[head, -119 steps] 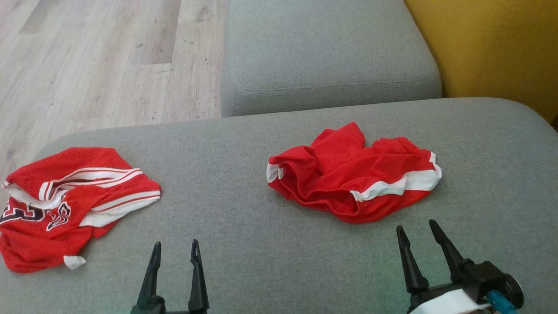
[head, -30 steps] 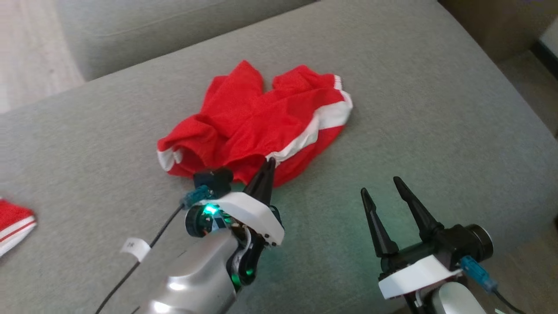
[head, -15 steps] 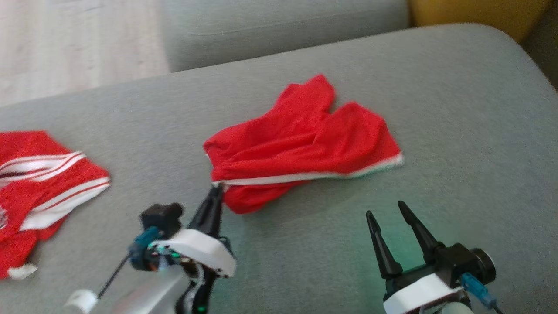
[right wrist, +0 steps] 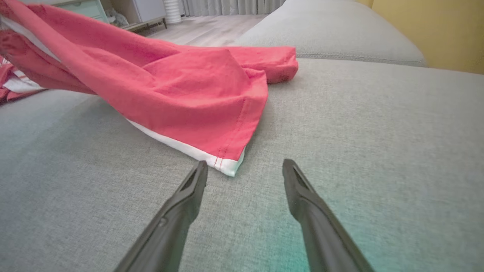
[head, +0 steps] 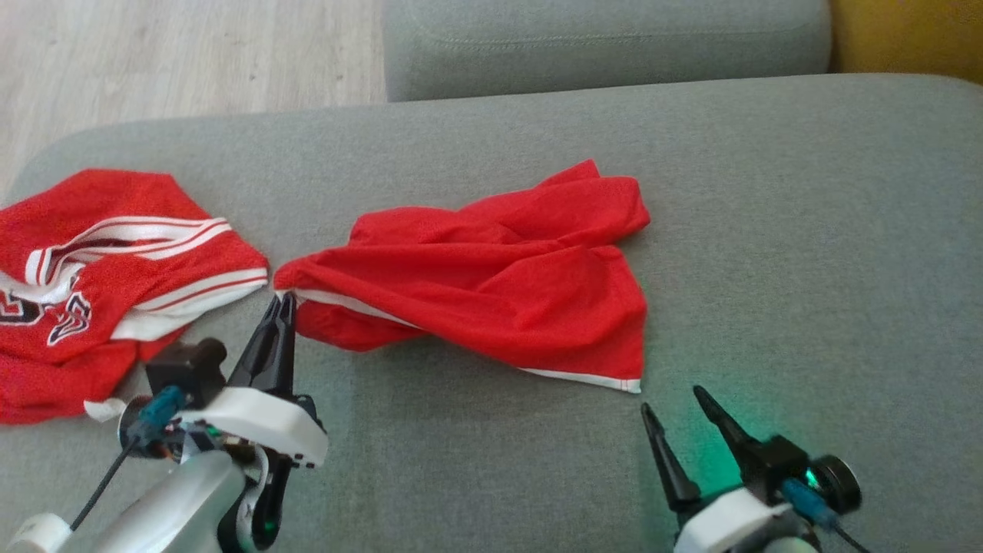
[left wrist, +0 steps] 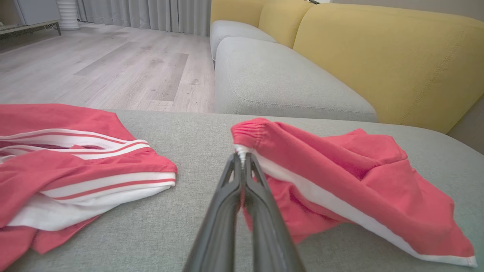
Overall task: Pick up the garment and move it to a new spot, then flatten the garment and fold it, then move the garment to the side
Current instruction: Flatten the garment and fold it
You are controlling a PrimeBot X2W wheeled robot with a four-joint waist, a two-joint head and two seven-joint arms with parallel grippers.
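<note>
Red garment (head: 499, 284) sprawls mid-seat on the sofa (head: 806, 230). Left hand (head: 282, 299) pinches its waistband corner, likely for dragging. Right hand (head: 674, 401) is spread beside the hem, toward the near edge.

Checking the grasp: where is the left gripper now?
Head view, lower left: the left gripper is shut on the left corner of the red shorts, between them and the red jersey on the grey cushion.

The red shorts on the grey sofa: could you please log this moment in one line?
left gripper shut on red white-trimmed shorts | right gripper open, near hem | red striped jersey at left
</note>
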